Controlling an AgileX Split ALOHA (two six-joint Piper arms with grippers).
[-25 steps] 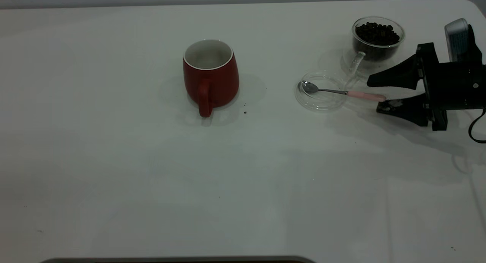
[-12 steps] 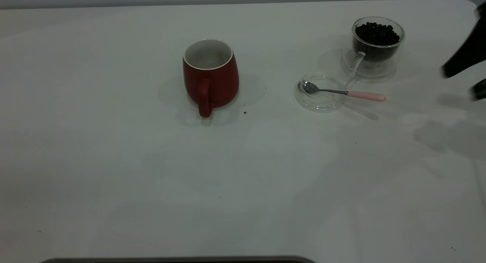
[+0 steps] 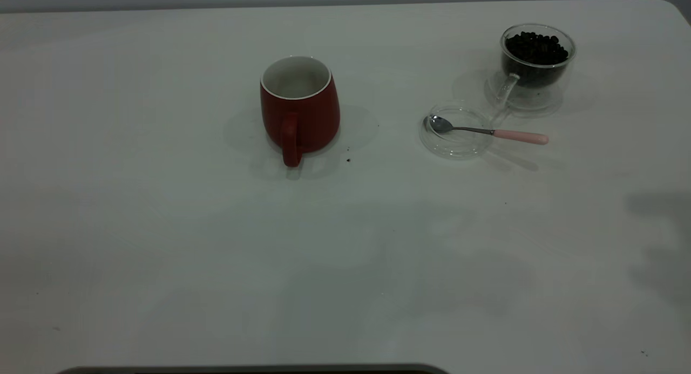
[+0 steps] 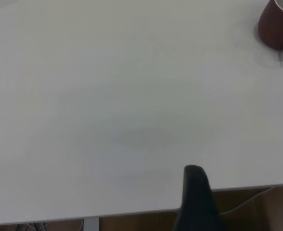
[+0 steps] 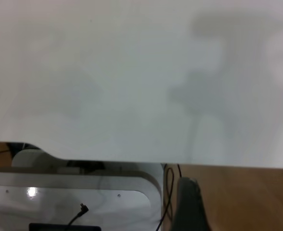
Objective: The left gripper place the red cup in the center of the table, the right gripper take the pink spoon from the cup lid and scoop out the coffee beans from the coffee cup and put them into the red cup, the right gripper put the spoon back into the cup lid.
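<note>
- Red cup (image 3: pixel 300 107), a dark red ceramic mug with a white inside and a loop handle, stands upright near the middle of the plain white table (image 3: pixel 162 244); its placement looks done.
- Whether any beans lie inside it cannot be told; the visible inner wall is bare white.
- Pink spoon (image 3: pixel 488 131), a small teaspoon with a metal bowl and pale pink handle, rests with its bowl in the round clear glass cup lid (image 3: pixel 456 132), its handle sticking out over the rim towards the right.
- Clear double-walled glass coffee cup (image 3: pixel 534 66) stands just behind the lid, holding a heap of dark coffee beans (image 3: pixel 536 46).
- Neither arm shows in the exterior view.
- Each wrist view shows one dark fingertip, of the left gripper (image 4: pixel 195 195) and the right gripper (image 5: pixel 188 202), over the table's edge; apart or together cannot be told.
- Judging by the layout, either the scooping is finished and the spoon returned, or it is all yet to begin.
</note>
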